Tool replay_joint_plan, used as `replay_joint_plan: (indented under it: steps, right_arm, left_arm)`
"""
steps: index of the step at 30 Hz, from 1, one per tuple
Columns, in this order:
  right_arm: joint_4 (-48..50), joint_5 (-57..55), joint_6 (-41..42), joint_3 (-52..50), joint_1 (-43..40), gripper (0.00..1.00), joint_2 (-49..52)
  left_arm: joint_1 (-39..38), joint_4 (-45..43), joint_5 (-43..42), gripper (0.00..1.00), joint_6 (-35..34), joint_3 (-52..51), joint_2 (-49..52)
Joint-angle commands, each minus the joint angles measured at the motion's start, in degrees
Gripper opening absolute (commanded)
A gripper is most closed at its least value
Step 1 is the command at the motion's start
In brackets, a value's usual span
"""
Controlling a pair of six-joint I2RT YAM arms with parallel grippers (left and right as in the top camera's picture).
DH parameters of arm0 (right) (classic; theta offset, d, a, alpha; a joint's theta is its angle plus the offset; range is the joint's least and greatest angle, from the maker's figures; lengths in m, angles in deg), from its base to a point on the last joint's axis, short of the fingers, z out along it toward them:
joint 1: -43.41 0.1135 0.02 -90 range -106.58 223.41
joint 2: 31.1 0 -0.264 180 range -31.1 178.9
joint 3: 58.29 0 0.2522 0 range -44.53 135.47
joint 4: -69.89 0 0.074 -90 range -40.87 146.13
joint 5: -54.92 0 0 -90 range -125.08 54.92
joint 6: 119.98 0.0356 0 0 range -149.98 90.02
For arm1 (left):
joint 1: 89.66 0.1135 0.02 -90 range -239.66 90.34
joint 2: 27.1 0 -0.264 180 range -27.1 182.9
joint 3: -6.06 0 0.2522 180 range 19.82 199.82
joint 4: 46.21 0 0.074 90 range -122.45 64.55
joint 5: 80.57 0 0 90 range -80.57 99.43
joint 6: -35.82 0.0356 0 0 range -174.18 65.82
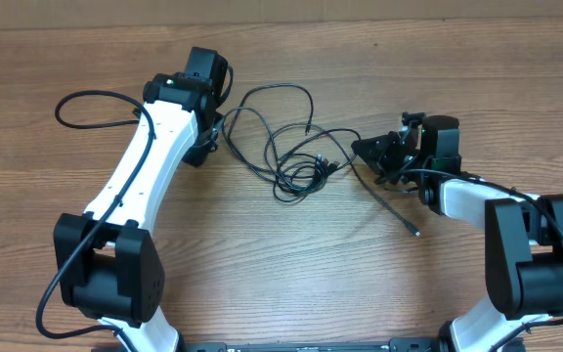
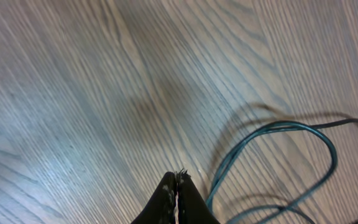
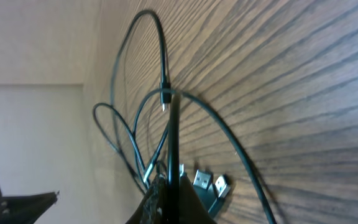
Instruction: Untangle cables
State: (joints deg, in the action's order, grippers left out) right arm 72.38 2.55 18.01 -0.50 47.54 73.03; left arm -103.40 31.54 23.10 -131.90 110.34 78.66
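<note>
Several thin black cables (image 1: 296,166) lie tangled in loose loops at the middle of the wooden table. My right gripper (image 1: 365,149) sits at the tangle's right edge, shut on one cable (image 3: 171,124) that runs straight out from its jaws (image 3: 169,183). Another cable's free end trails toward the front and ends in a small plug (image 1: 415,232). Two USB plugs (image 3: 209,182) lie beside the right jaws. My left gripper (image 1: 208,142) is at the tangle's left edge. Its jaws (image 2: 177,182) are shut with nothing seen between them, and a cable loop (image 2: 272,127) lies just to their right.
The left arm's own thicker black wire (image 1: 76,98) loops out over the table at the far left. The table's back edge meets a pale wall (image 1: 262,10). Bare wood (image 1: 291,264) lies in front of the tangle, between the two arm bases.
</note>
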Motion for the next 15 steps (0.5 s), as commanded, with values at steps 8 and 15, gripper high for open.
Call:
replay_joint_plan:
  steps: [8,15]
  right_arm:
    - [2.08,-1.57,-4.79,0.31,0.09,1.0,-0.31]
    - [2.08,-1.57,-4.79,0.31,0.02,1.0,-0.31]
  left_arm:
    - [-0.68,-1.79,-3.61,0.2,7.54,-0.13,0.0]
    - [-3.98,-3.43,-3.69,0.45,29.31,-0.13,0.0]
